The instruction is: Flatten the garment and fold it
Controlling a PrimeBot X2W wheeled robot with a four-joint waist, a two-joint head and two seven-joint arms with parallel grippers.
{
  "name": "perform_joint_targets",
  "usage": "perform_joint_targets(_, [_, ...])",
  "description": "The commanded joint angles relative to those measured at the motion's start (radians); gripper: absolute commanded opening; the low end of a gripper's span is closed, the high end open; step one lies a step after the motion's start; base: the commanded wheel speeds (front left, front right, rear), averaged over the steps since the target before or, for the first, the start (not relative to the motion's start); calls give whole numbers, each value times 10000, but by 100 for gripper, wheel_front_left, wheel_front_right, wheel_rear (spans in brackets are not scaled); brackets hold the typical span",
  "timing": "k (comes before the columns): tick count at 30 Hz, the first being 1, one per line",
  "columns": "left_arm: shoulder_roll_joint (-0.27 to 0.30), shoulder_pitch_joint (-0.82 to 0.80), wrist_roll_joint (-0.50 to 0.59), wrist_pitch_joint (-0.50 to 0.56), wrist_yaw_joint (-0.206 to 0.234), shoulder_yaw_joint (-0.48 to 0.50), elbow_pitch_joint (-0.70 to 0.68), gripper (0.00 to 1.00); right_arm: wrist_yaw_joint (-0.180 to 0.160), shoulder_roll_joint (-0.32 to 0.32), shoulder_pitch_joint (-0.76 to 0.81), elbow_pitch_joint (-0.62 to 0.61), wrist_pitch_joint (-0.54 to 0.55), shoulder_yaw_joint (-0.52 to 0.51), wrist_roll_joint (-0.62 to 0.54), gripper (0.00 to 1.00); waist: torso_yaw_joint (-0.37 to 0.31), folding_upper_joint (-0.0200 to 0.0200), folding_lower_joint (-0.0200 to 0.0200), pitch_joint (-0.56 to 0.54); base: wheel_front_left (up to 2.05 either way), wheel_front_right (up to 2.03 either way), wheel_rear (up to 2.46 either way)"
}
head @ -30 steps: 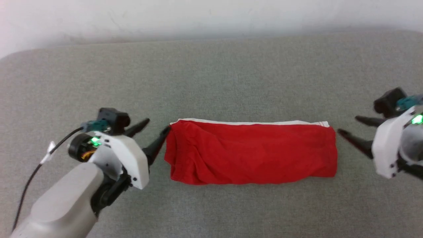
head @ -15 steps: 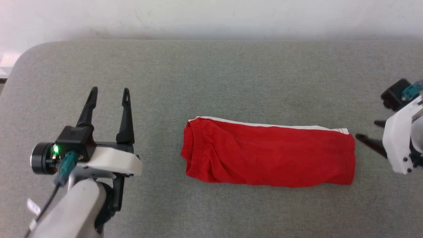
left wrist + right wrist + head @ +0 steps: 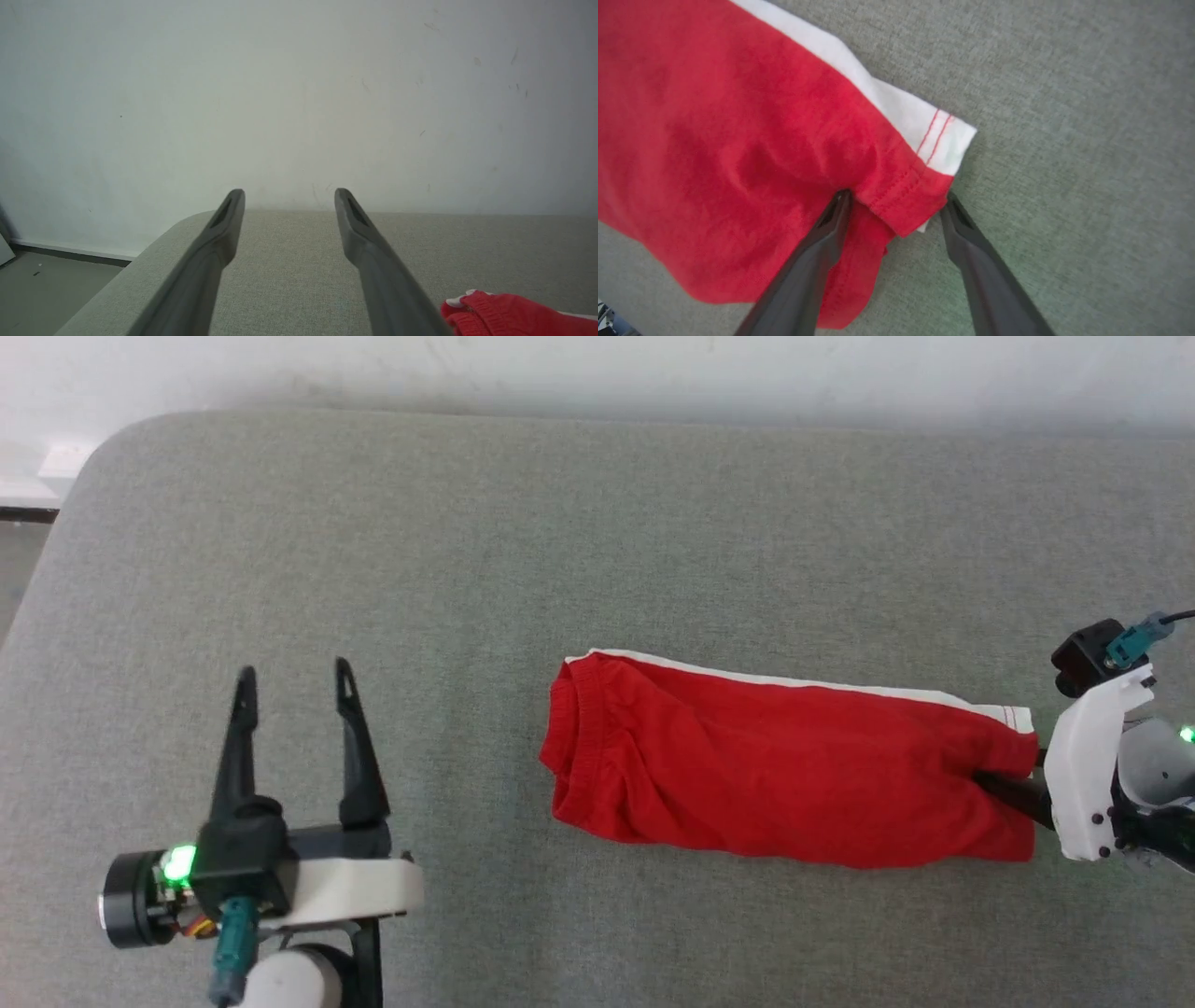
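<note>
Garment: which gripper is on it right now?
The right gripper, jaws open astride the garment at its hem end; the left gripper sits apart, touching nothing.

Head camera looked down on the surface (image 3: 467, 523); left wrist sat raised, facing the wall (image 3: 299, 93); right wrist was close over the garment (image 3: 714, 116), shared by all.

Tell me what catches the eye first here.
The bright red garment with its white stripe lies as a long folded band on the grey padded surface, right of centre in the head view. At its right end the right tool stands open astride the hem corner. The left tool is open and empty, well apart to the garment's left.
</note>
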Motion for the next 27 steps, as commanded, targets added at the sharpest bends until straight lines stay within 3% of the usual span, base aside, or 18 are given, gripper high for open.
perform_joint_targets(1, [-204, 186, 304, -46, -228, 93, 74, 100, -11, 382, 412, 178, -22, 138, 35, 100, 84, -1, 1, 77, 0, 0, 0])
perform_joint_targets(5, [-576, 221, 703, -46, -744, 326, 366, 100, -11, 727, 676, 405, 1, 274, 14, 100, 121, -1, 1, 115, 0, 0, 0])
perform_joint_targets(6, [-652, 221, 783, -46, -864, 391, 425, 100, -11, 769, 694, 428, -19, 297, -10, 37, 110, -1, 1, 104, 0, 0, 0])
perform_joint_targets(7, [-718, 222, 850, -46, -966, 483, 485, 100, -11, 791, 682, 424, -95, 314, -70, 0, 85, -1, 1, 86, 0, 0, 0])
perform_joint_targets(16, [-1091, 419, 1292, -47, -1534, 1137, 635, 100, -11, 262, 118, 111, -931, 14, -472, 0, -201, -1, 1, -264, 0, 0, 0])
perform_joint_targets(27, [-1286, 615, 1791, -47, -1686, 1495, 773, 100, -11, -1628, -185, -458, -642, -646, -619, 0, -326, -1, 1, -504, 0, 0, 0])
